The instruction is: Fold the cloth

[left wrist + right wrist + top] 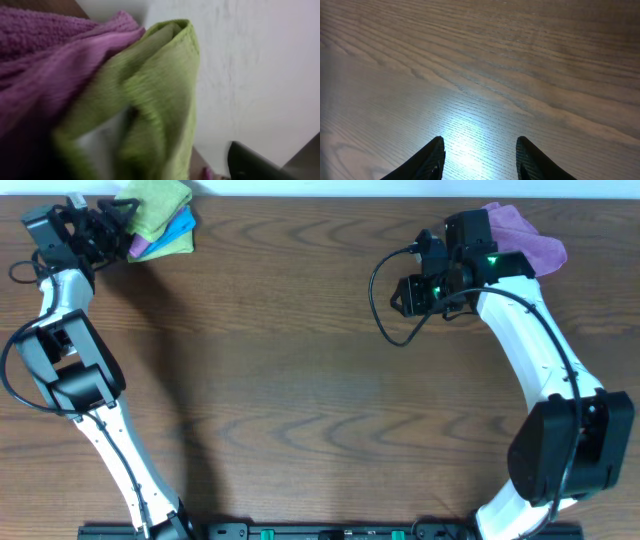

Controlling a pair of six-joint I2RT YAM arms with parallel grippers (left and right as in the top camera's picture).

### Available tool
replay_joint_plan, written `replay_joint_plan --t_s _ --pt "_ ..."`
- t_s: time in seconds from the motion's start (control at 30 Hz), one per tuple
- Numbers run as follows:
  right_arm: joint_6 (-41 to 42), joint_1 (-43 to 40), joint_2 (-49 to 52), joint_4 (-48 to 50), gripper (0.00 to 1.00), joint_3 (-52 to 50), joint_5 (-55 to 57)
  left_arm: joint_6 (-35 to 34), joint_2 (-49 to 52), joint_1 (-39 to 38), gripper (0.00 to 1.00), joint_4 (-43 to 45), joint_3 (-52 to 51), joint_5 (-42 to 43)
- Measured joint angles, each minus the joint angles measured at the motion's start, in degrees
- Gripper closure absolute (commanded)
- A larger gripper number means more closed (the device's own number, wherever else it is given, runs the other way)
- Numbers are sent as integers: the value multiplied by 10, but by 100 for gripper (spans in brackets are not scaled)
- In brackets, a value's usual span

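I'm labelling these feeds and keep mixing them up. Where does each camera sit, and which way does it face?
Overhead: fixed above the table, facing straight down; both arms show, left pincer at the green cloth, right pincer over bare wood.
Left wrist: on the left arm, facing the green cloth and a purple cloth up close; one dark finger shows.
Right wrist: on the right arm, facing down at bare wood; two fingertips show, apart.
Shared: overhead and left wrist both see the green cloth.

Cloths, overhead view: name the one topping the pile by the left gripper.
The lime-green cloth: it lies over the blue cloth, while the large purple cloth lies apart, far right.
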Motion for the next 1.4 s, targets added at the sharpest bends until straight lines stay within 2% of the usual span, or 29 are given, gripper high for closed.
replay_joint_plan --t_s 0.43,0.7,1.03,1.07,1.1,1.13,1.17,1.2,1.4 --pt "0 0 0 0 53 0 0 -14 0 59 4 0 0 4" --pt "0 0 0 0 53 0 0 -19 -5 60 4 24 0 50" --pt "0 0 0 13 53 0 0 11 -111 44 4 30 2 61" --pt "0 0 0 15 53 0 0 16 -117 37 2 26 4 60" --pt "0 0 0 17 53 0 0 23 -120 30 11 20 5 58" --pt "0 0 0 19 53 0 0 28 -122 20 35 13 6 55" --pt "0 0 0 21 53 0 0 36 -122 9 71 6 6 46" --pt "0 0 0 22 53 0 0 51 -121 -11 94 -7 6 27" --pt "0 0 0 19 53 0 0 91 -119 -88 94 -26 6 -96"
